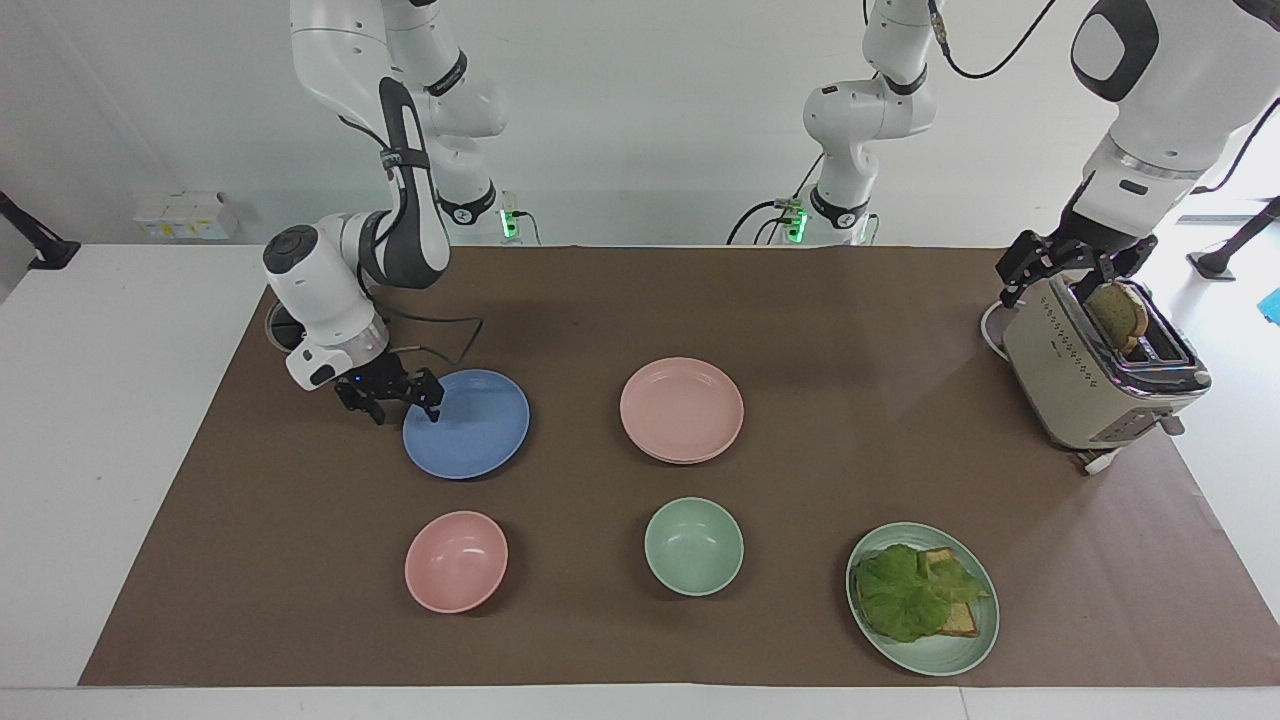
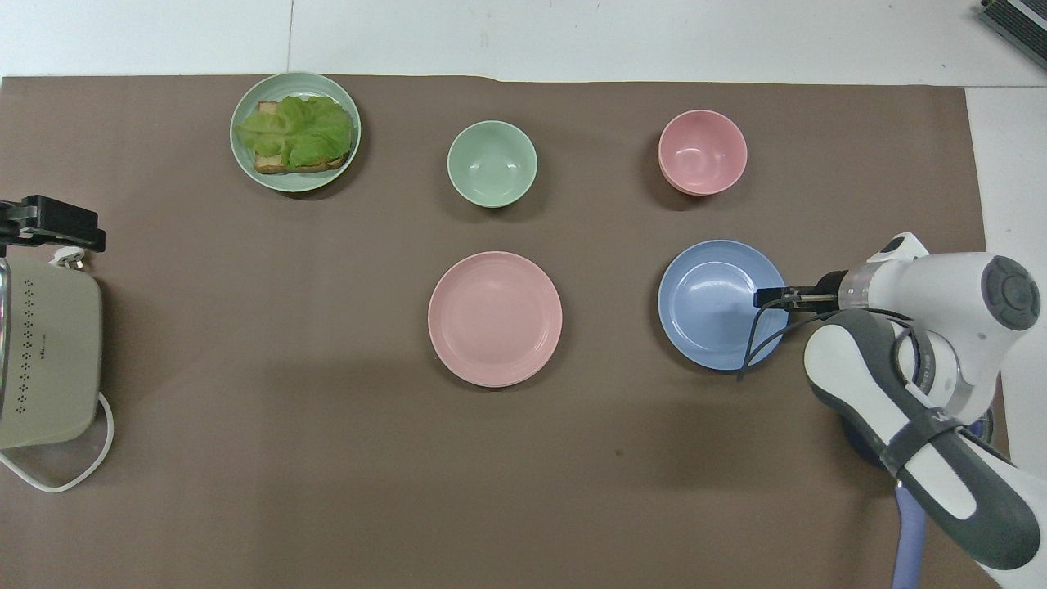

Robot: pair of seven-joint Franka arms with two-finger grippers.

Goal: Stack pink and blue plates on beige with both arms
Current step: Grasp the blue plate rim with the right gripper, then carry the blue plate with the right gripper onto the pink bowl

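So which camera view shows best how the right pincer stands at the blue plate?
The facing view: the right pincer sits low at the blue plate's rim, one finger over it. The overhead view shows only a thin black tip crossing the rim, without height.

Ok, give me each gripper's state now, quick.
Left gripper: open, holding nothing, over the toaster.
Right gripper: open, down at the rim of the blue plate, not gripping it.
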